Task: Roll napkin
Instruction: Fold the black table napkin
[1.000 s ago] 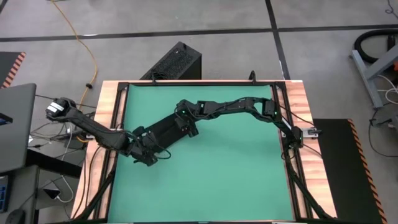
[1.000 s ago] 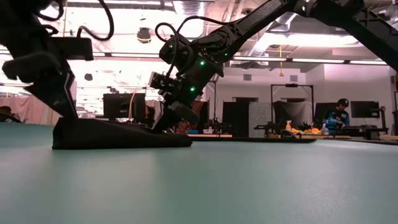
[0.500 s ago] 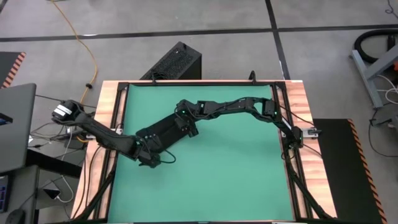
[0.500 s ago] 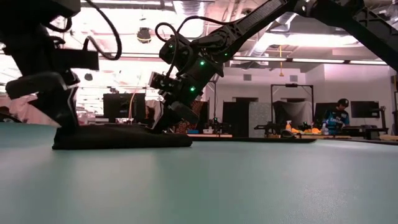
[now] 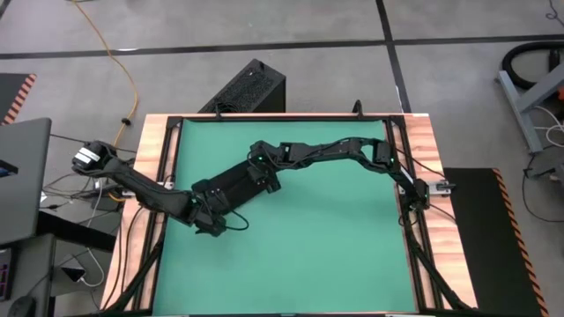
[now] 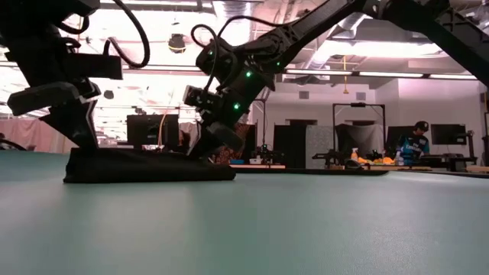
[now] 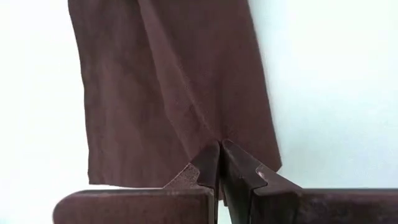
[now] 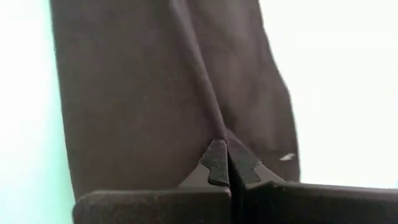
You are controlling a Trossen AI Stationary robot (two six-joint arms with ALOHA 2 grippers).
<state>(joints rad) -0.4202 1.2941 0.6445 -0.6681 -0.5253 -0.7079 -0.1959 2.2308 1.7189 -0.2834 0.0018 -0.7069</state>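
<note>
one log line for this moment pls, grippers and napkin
napkin: folded strip flat on green table | left gripper: shut, pinching one end | right gripper: shut, pinching other end | roll: not yet formed

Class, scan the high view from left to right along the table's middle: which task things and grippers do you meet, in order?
Left gripper, shut on the napkin's end → napkin, a folded dark strip → right gripper, shut on its other end.
</note>
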